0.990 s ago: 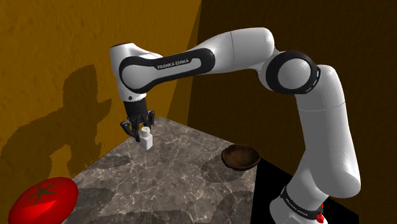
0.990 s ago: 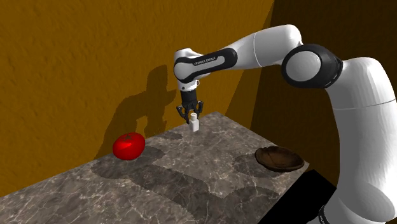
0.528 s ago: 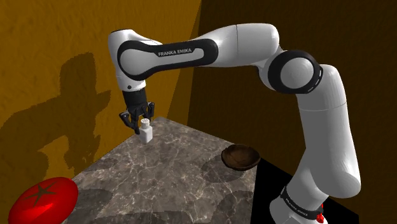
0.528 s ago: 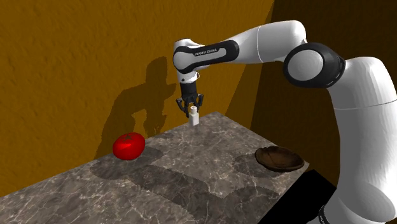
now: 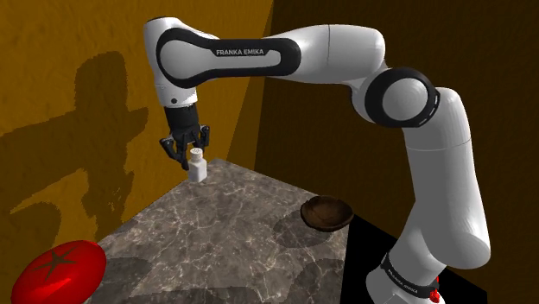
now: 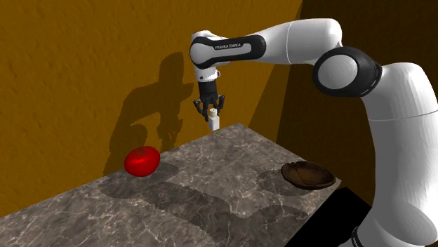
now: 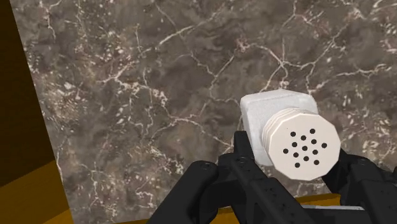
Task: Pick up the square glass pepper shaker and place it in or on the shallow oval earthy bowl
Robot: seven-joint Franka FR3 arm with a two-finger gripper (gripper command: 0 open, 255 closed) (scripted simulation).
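Note:
The pepper shaker (image 5: 198, 166) is a small white square bottle with a round perforated cap. My gripper (image 5: 191, 156) is shut on it and holds it upright in the air over the far corner of the marble table (image 5: 233, 237). In the second exterior view the gripper (image 6: 210, 111) holds the shaker (image 6: 213, 121) in front of the orange wall. In the wrist view the shaker (image 7: 280, 118) is clasped between my black fingers (image 7: 245, 151), cap towards the camera. The dark brown shallow bowl (image 5: 326, 213) rests near the table's edge by the stand, well away from the gripper; the bowl (image 6: 307, 175) holds nothing.
A large red tomato (image 5: 58, 268) lies at the table's end at the shoulder view's lower left; the tomato (image 6: 142, 161) sits close to the orange wall. Wall surfaces stand close behind the table's far corner. Marble table top (image 7: 159, 95) lies under the hand.
The hand has risen steadily, carrying the shaker up off the table top. Bowl and tomato have not moved.

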